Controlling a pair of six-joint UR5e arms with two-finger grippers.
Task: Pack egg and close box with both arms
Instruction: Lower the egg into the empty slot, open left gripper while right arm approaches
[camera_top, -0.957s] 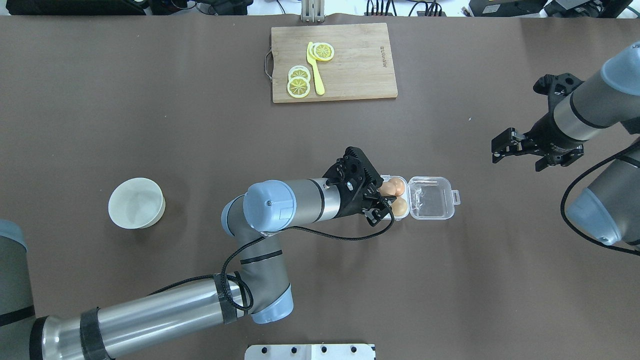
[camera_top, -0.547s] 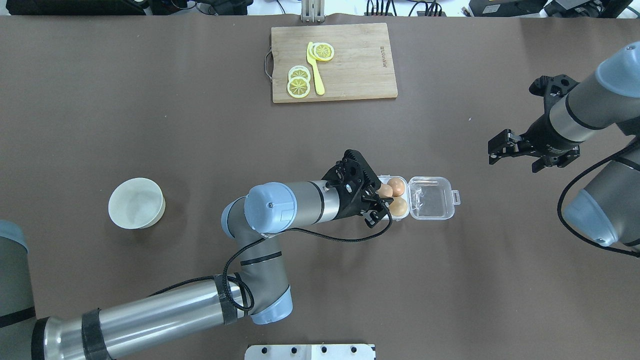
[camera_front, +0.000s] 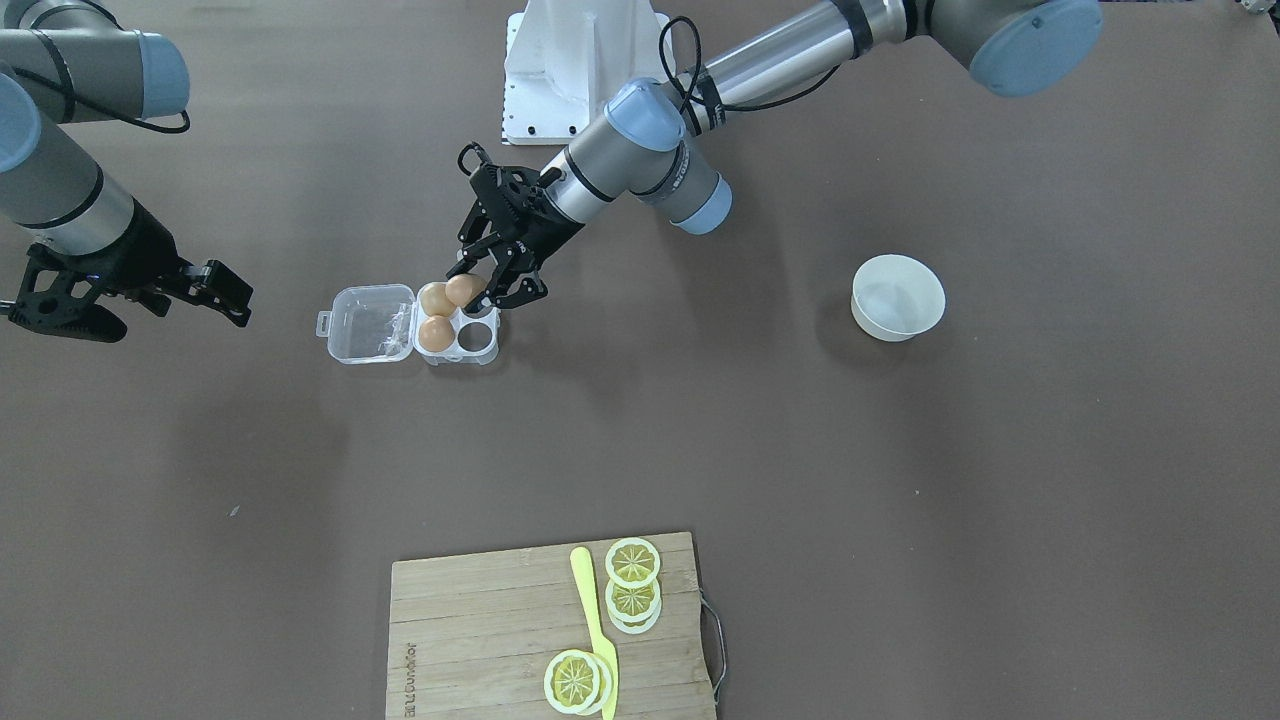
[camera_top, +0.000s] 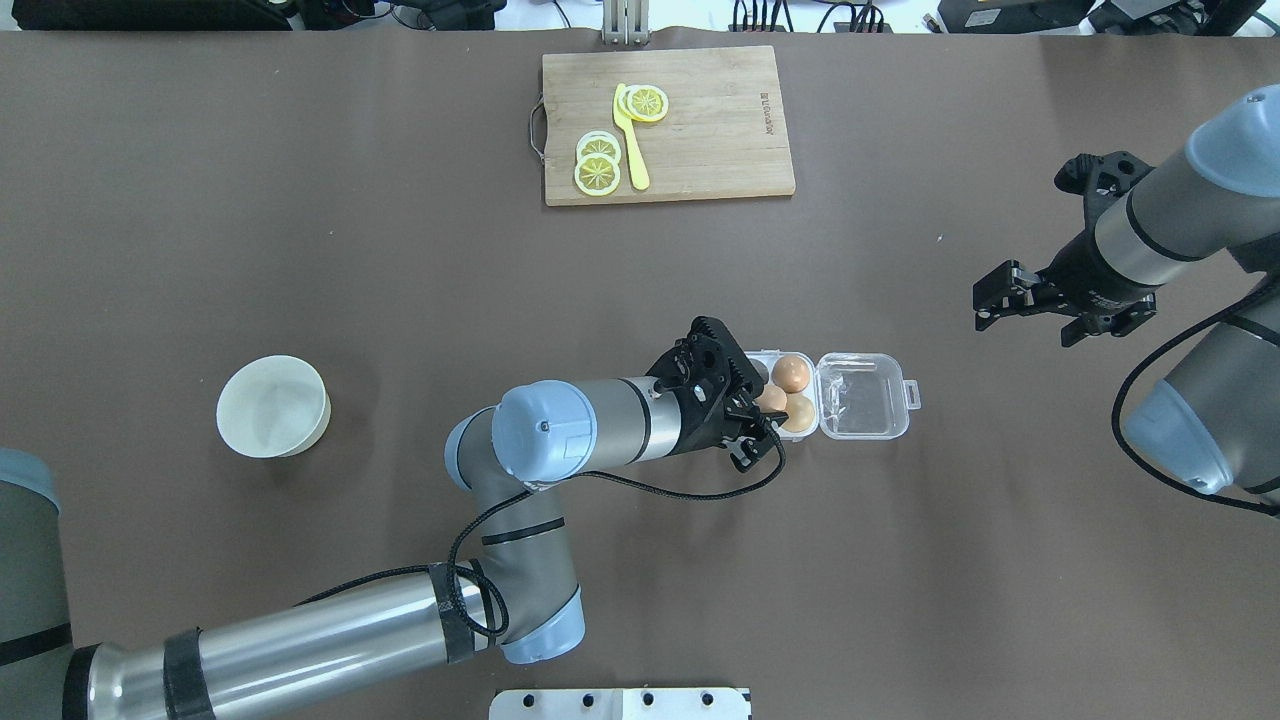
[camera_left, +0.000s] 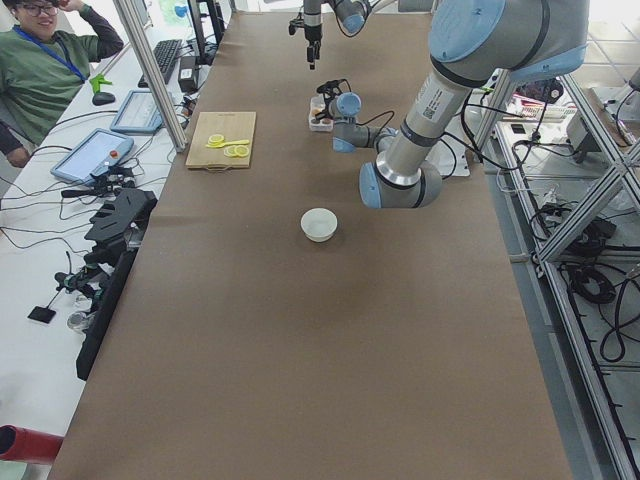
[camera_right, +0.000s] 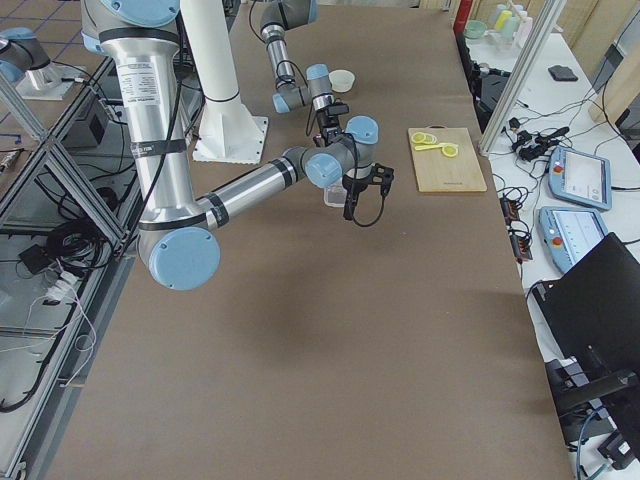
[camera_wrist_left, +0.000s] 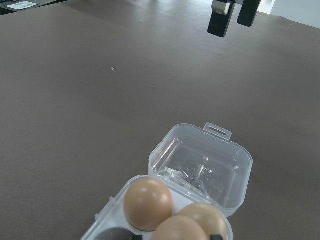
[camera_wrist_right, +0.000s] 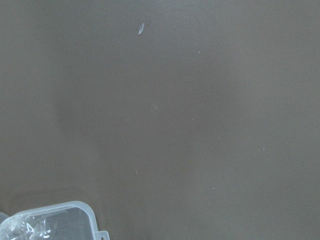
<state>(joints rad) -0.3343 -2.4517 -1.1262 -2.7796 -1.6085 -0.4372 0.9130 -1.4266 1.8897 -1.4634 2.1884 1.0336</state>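
The clear box (camera_top: 783, 432) lies with its lid (camera_top: 866, 396) flat open on its right side. It also shows in the front view (camera_front: 483, 354). Two eggs (camera_top: 792, 373) (camera_top: 801, 413) sit in the two cups beside the lid. My left gripper (camera_top: 766, 402) is shut on a third egg (camera_top: 771, 397) (camera_front: 463, 289) and holds it low over the near cup away from the lid. The far cup (camera_front: 472, 337) is empty. The left wrist view shows the held egg (camera_wrist_left: 177, 231) at its bottom edge. My right gripper (camera_top: 986, 300) (camera_front: 238, 298) hangs open and empty, well right of the box.
A white bowl (camera_top: 272, 406) stands far left of the box. A wooden cutting board (camera_top: 720, 130) with lemon slices (camera_top: 598, 172) and a yellow knife (camera_top: 632, 150) lies at the far edge. The white pedestal (camera_front: 580, 60) is at the robot's base.
My left gripper has carried the egg a little toward the robot, from beside the far egg to over the near cup. The right gripper has stayed in place.
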